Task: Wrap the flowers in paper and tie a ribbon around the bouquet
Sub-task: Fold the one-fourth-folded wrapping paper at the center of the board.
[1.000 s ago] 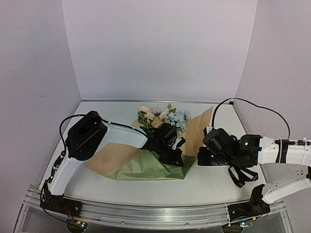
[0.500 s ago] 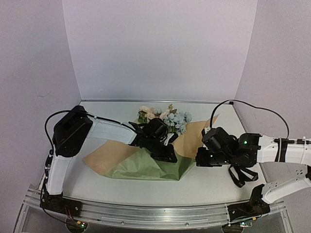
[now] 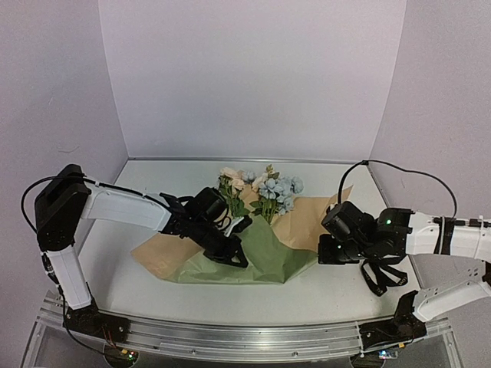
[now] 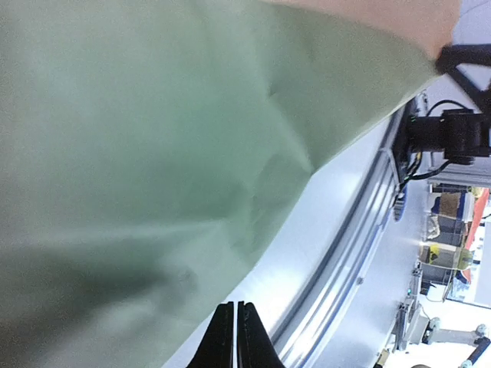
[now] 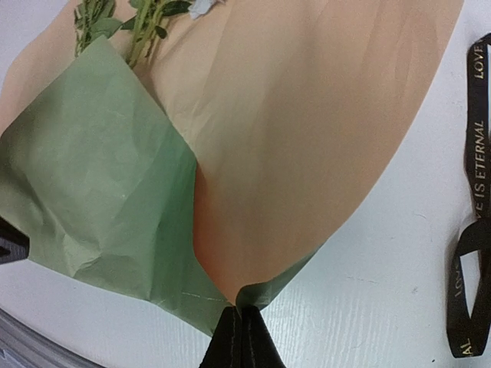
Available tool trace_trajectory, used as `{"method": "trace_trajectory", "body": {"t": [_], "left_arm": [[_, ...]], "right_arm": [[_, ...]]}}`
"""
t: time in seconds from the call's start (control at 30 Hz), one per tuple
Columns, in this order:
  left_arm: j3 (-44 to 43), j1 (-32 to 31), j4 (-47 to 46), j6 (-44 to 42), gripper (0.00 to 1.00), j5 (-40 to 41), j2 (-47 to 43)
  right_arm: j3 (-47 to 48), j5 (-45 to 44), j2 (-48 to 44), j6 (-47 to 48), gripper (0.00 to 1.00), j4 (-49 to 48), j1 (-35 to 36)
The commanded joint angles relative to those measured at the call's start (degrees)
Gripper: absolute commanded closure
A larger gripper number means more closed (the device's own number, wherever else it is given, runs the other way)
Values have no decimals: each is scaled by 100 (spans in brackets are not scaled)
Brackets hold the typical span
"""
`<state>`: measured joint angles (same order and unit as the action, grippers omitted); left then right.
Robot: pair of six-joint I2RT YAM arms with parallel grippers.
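The paper (image 3: 270, 259) lies mid-table, its olive side folded up over the tan side (image 5: 307, 138). The flowers (image 3: 275, 188) rest on it, blooms toward the back wall, and green stems (image 5: 143, 31) run under the olive flap (image 5: 100, 192). My right gripper (image 5: 242, 310) is shut on the paper's near right corner, seen from above at the gripper (image 3: 321, 251). My left gripper (image 3: 236, 257) sits at the flap's left side; its fingers (image 4: 235, 307) are shut with nothing visible between them, the olive paper (image 4: 153, 153) just beyond. The ribbon (image 5: 476, 153) lies on the table right of the paper.
An aluminium rail (image 3: 245, 337) runs along the table's near edge, also visible as a rail (image 4: 360, 230) past the left fingers. Pale walls close in the left, back and right sides. The ribbon's loops (image 3: 376, 277) lie under the right wrist.
My left arm has drawn back to the left and its gripper has shifted left along the paper. The olive flap now stands higher over the stems. The right gripper has kept its hold.
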<state>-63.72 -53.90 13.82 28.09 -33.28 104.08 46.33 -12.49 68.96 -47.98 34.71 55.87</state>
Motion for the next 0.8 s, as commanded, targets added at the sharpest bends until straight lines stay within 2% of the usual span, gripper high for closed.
{"method": "trace_trajectory", "body": {"t": [0.0,0.17,0.4,0.6,0.77], "left_arm": [[312,235,-296,109,97,165,189],[456,486,-796,480,100,365,619],[630,443,-1215,710,100,176,843],[734,445,-1355,728,100,153,785],[657,462,-1214,654,100,226,707]], "right_arm": [[78,-352,-146,-2,100,326,-160],[253,-394,-88,152,100,545,-172],[1200,405,739,251,100,397,73],[1831,1780,1900,157,100,-549,118],[2045,2598,2815,179,100,-1385,94]]}}
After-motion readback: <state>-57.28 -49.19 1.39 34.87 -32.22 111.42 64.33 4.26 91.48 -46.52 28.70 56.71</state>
